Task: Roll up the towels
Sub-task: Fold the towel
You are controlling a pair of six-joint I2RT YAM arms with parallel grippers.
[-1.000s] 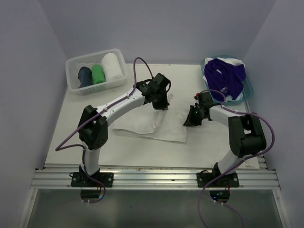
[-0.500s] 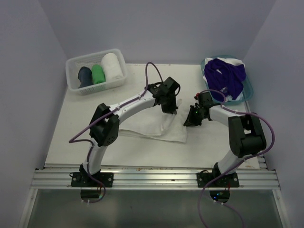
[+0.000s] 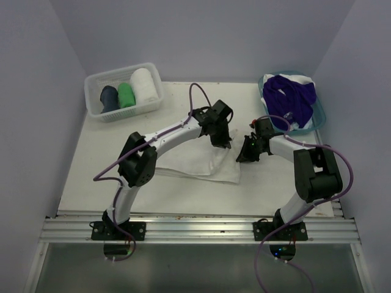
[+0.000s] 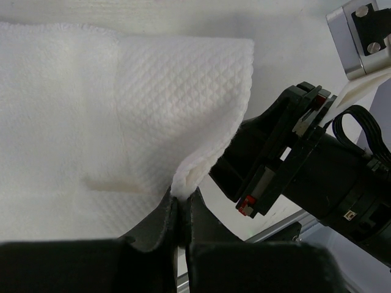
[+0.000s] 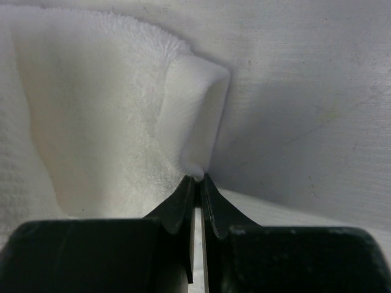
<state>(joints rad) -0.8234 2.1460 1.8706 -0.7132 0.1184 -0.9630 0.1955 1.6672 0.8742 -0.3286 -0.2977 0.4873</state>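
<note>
Gripping the right edge of the white waffle-weave cloth towel on the counter, with left pincer and right pincer clamped shut, drawing its upper layer to the right; next, likely laying that layer down and letting go.

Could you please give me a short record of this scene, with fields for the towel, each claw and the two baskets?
towel: white towel, lying on the table
left claw: shut on a towel edge
right claw: shut on a towel edge nearby
white basket: back left; navy roll, green roll, white roll
teal basket: back right; purple cloth
</note>
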